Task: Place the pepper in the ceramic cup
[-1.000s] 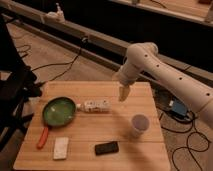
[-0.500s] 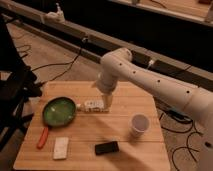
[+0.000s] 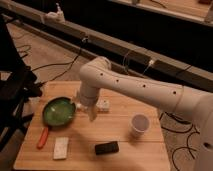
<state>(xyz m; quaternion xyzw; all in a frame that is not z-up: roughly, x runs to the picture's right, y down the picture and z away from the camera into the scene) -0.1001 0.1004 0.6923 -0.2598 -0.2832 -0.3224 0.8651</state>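
Observation:
The slim red-orange pepper [image 3: 43, 138] lies near the table's left edge, slanting down from the green pan [image 3: 58, 111]. On the right part of the table the white ceramic cup [image 3: 139, 125] stands upright. My gripper [image 3: 91, 112] hangs fingers-down just right of the pan, well above the tabletop, far from both the pepper and the cup. It is open with nothing in it. The white arm reaches in from the right and bends at its elbow [image 3: 98, 74] above the table.
A white labelled bottle [image 3: 103, 105] lies on its side just behind the gripper. A white block [image 3: 61, 147] and a black flat object [image 3: 107, 148] lie near the front edge of the wooden table [image 3: 125, 155]. A dark chair [image 3: 15, 95] stands at left. Cables cross the floor.
The arm has swung left across the table, from above the right side to just beside the pan, and the gripper has stayed at about the same height. Nothing on the table has moved.

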